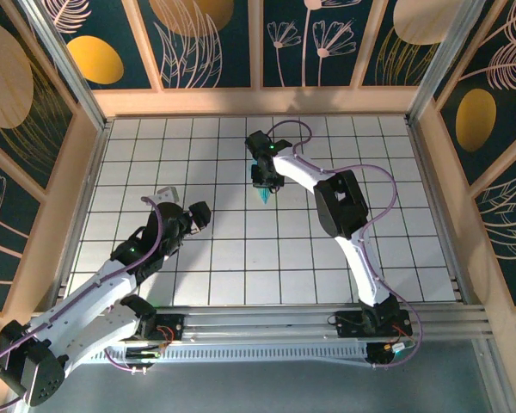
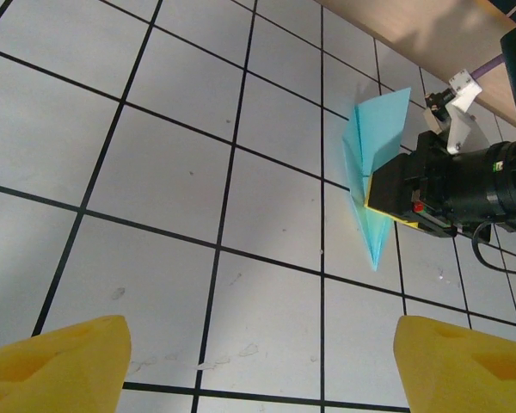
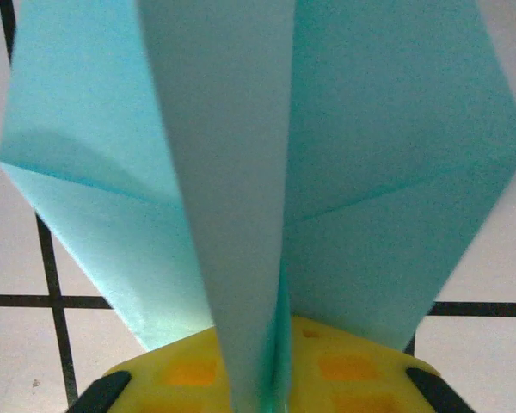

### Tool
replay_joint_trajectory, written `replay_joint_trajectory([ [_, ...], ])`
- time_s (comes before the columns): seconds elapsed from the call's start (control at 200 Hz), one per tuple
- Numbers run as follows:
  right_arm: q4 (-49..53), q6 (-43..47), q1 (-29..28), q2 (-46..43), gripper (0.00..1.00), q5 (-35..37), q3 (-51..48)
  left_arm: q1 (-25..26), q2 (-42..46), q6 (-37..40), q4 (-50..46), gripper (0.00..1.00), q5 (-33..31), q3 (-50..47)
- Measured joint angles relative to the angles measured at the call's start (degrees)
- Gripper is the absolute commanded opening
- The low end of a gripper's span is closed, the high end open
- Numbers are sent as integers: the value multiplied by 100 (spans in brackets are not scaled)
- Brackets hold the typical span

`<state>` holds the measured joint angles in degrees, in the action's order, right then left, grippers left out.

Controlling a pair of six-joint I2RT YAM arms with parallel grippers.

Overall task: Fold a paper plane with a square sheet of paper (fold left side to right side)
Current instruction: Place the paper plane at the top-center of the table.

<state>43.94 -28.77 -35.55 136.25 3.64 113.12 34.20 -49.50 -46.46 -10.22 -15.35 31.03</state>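
Note:
The square sheet of paper is folded into a light-cyan paper plane [image 1: 265,197], a narrow dart pointing toward the near side of the table. My right gripper [image 1: 263,179] holds it above the white grid. In the right wrist view the plane's centre keel [image 3: 241,215] runs down between the yellow pads [image 3: 344,370], which press on it, and the wings spread to both sides. The left wrist view has the plane [image 2: 374,146] pointing its tip toward the near side with the right gripper [image 2: 394,196] pinching its lower edge. My left gripper [image 1: 186,205] hovers to the left, open and empty, its yellow fingertips [image 2: 60,361] wide apart.
The white gridded table [image 1: 241,258] is walled by a wooden frame [image 1: 258,101] at the back and sides. The right arm's forearm [image 1: 340,202] arches over the middle right. An aluminium rail [image 1: 310,323] runs along the near edge.

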Motion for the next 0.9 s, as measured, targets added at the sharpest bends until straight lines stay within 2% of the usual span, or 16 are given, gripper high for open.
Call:
replay_joint_trajectory([
  [0.35, 2, -2, -2, 0, 33, 85, 0, 0, 0, 37, -184, 82, -199, 15],
  [0.901, 184, 0, -72, -13, 37, 356, 15, 0, -129, 42, -380, 83, -337, 391],
])
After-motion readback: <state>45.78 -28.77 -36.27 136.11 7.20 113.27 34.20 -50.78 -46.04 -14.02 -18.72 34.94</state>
